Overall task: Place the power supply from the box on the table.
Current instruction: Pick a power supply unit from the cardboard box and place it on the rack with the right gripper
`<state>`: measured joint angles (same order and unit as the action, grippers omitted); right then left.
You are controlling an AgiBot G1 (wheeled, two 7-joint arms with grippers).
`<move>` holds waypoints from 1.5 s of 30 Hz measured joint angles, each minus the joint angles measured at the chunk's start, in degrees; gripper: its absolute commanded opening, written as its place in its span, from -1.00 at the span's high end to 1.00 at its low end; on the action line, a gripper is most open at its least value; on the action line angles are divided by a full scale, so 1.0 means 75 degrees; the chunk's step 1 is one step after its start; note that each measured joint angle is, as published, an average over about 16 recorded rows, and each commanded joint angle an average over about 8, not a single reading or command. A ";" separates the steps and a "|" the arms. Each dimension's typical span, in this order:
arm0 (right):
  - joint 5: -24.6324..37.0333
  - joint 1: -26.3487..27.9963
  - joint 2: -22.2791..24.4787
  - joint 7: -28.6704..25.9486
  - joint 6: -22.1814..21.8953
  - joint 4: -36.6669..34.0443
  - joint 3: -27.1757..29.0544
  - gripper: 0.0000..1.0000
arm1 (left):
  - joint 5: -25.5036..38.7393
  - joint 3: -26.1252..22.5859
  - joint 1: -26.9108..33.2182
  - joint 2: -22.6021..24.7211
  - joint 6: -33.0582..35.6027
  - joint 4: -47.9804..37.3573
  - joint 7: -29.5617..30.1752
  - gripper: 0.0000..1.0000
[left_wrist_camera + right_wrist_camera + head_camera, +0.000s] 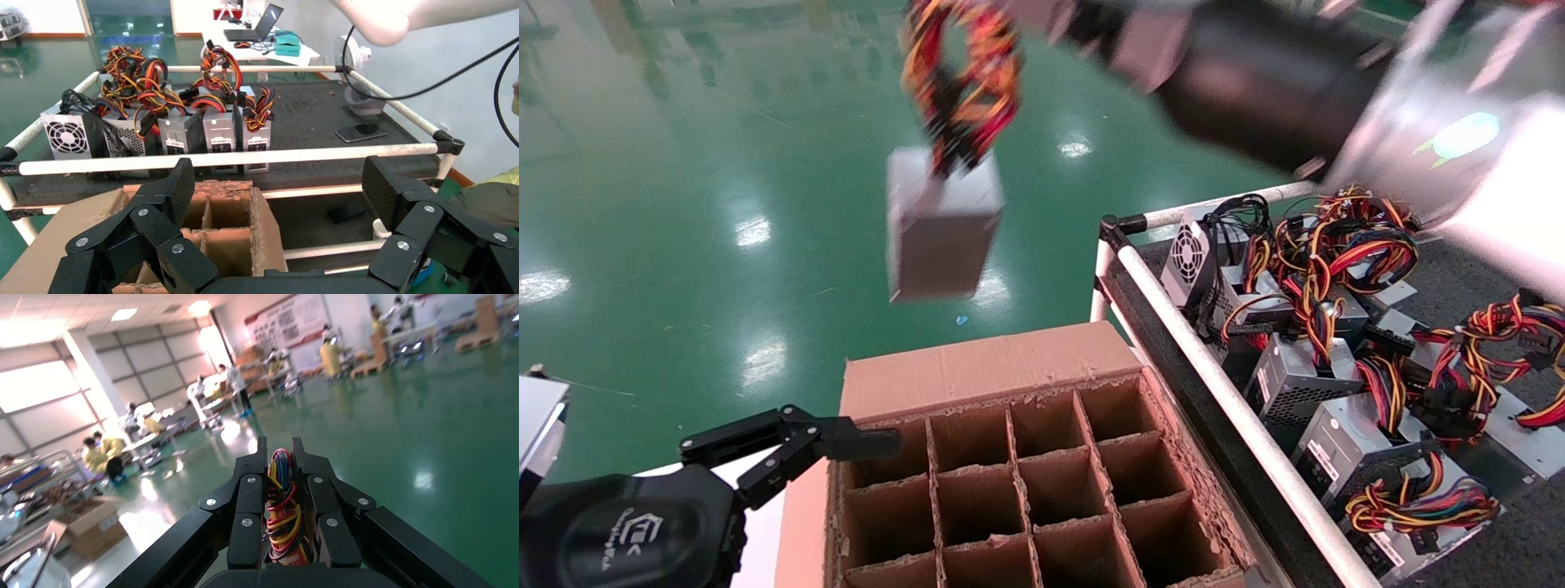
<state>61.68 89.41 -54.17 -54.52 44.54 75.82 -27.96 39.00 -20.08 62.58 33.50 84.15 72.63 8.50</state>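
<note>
The power supply (940, 224), a silver-grey block, hangs in the air over the green floor beyond the box's far side. Its red, yellow and black wires (960, 73) run up to my right gripper (280, 454), which is shut on that wire bundle (283, 508). The brown box (977, 371) with its cardboard grid of cells stands low in the middle. My left gripper (846, 445) is open at the box's left edge, over the far-left corner cell. The table (1222, 384) with white rails lies to the right.
Several other power supplies (1303, 376) with wire bundles lie along the table's near side (183, 128). A phone (361, 131) and a small fan (361, 61) sit on its far end. My right arm (1254, 73) crosses the top of the head view.
</note>
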 measured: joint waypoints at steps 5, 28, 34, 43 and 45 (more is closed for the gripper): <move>-0.0254 0.0300 0.0647 0.0012 0.0168 -0.0282 0.0452 1.00 | 0.0000 -0.0001 0.0000 0.0000 0.0000 0.0000 0.0000 -1.00; -0.0374 0.2124 0.2335 0.2753 0.1757 -0.4881 0.1637 1.00 | -0.0002 -0.0003 0.0001 -0.0001 -0.0001 0.0000 -0.0001 -1.00; -0.0224 0.2644 0.2511 0.3493 0.2135 -0.6098 0.1653 1.00 | -0.0002 -0.0004 0.0001 -0.0001 -0.0001 0.0000 -0.0002 -1.00; -0.0060 0.3229 0.2657 0.4474 0.2462 -0.7601 0.1655 1.00 | -0.0003 -0.0005 0.0001 -0.0002 -0.0002 0.0000 -0.0002 -1.00; -0.0035 0.3328 0.2672 0.4673 0.2494 -0.7885 0.1656 1.00 | -0.0003 -0.0005 0.0001 -0.0002 -0.0002 0.0000 -0.0002 -1.00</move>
<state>61.42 114.37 -34.13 -19.47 63.24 16.68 -15.54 38.98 -20.12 62.59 33.48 84.13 72.63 8.49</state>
